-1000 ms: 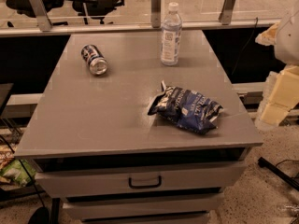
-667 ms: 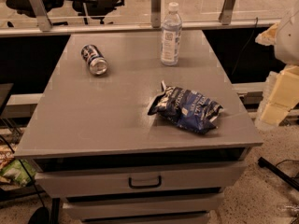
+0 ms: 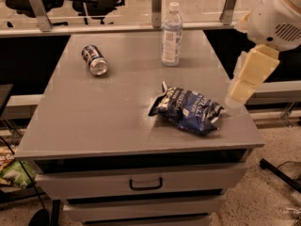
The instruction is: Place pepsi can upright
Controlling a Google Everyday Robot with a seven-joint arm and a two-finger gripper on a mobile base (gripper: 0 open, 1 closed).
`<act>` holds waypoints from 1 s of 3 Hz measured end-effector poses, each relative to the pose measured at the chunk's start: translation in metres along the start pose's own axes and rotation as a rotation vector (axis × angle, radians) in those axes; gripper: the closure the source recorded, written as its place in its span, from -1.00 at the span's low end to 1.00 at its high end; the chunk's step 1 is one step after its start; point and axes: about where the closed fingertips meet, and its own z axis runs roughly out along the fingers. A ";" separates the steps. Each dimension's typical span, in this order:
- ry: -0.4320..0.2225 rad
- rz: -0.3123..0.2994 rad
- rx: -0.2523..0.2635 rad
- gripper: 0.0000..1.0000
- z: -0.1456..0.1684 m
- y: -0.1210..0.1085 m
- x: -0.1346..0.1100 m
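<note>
Gripper point(image 3: 237, 94) at the lower end of a cream-coloured arm point(image 3: 254, 67), high over the right edge of the table point(image 3: 94, 126), just beside the right end of the snack bag point(image 3: 188, 110). Cannot tell whether open or closed. Well apart from the pepsi can point(image 3: 95, 60), which sits far across the tabletop in the back left part. Lying on its side there, dark blue with white markings, one shiny silver end turned toward the front of the table, touching nothing else. Upright near the back edge, right of the middle: a clear water bottle point(image 3: 171, 35) with a white cap. Flat on the front right part: the crumpled dark blue bag, well apart from both can and bottle. Below the tabletop, a drawer point(image 3: 84, 186) with a dark handle point(image 3: 145, 184).
</note>
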 end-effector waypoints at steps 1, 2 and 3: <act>-0.040 0.033 -0.017 -1.00 0.014 -0.020 -0.038; -0.033 0.090 -0.045 -1.00 0.040 -0.040 -0.070; 0.001 0.149 -0.074 -1.00 0.070 -0.056 -0.104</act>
